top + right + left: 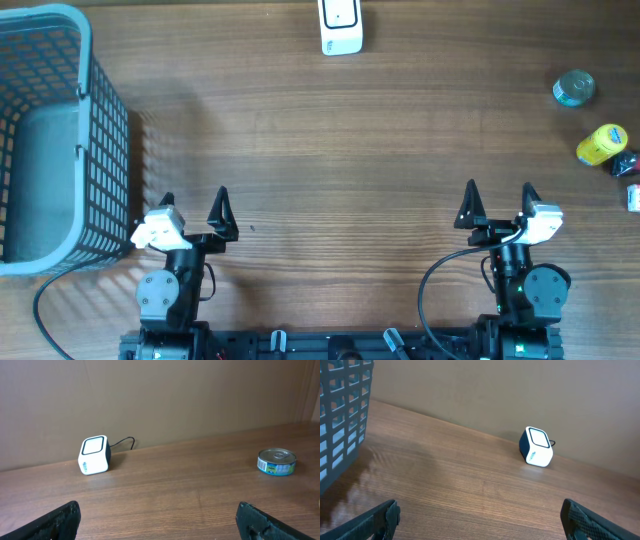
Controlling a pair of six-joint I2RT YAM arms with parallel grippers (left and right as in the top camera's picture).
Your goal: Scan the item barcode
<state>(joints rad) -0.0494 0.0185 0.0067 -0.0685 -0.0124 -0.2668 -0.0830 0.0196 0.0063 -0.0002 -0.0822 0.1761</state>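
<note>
A white barcode scanner (pixel 341 27) with a white, dark-outlined panel stands at the far middle of the table, also seen as the scanner (pixel 536 446) and the scanner (pixel 94 454). Items lie at the right edge: a round tin can (pixel 574 88), the same can (pixel 276 461), a yellow bottle (pixel 601 144) and a dark item (pixel 626 164). My left gripper (pixel 193 206) is open near the front left, empty, its fingertips (pixel 387 515) wide apart. My right gripper (pixel 497 202) is open near the front right, empty.
A grey-blue mesh basket (pixel 103 120) stands at the left edge, close beside the left gripper, its wall (pixel 342 415) filling the left of that wrist view. A small item (pixel 633 197) is cut off by the right edge. A brown wall backs the table.
</note>
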